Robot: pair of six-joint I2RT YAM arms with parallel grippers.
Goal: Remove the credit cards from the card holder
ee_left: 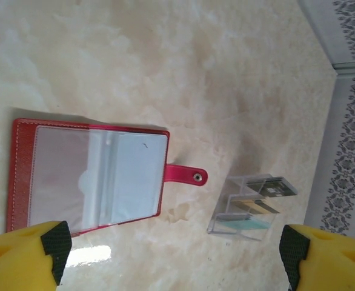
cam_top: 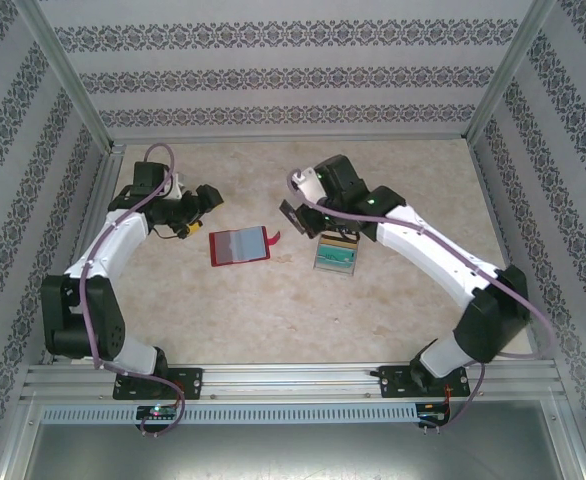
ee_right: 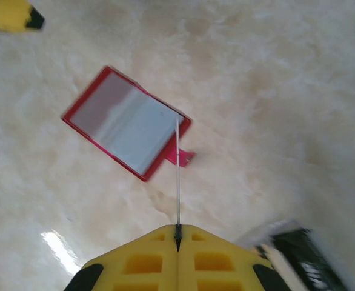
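Note:
The card holder (cam_top: 240, 245) is a red wallet lying open and flat on the table, its grey see-through pockets (ee_left: 99, 176) facing up and its red tab (ee_left: 186, 176) pointing right. My left gripper (ee_left: 174, 254) hovers open just left of the wallet, with nothing between its yellow fingers (ee_left: 50, 242). My right gripper (ee_right: 177, 233) is shut on a credit card (ee_right: 177, 170), seen edge-on as a thin line, and is raised to the right of the wallet (ee_right: 126, 123). In the top view that card (cam_top: 292, 212) sits at the right gripper (cam_top: 299, 218).
A clear stepped stand (ee_left: 250, 206) to the right of the wallet holds a black card (ee_left: 277, 187), a gold card (ee_left: 256, 206) and a teal card (ee_left: 247, 223). In the top view the stand (cam_top: 336, 255) lies under the right arm. Patterned walls enclose the table.

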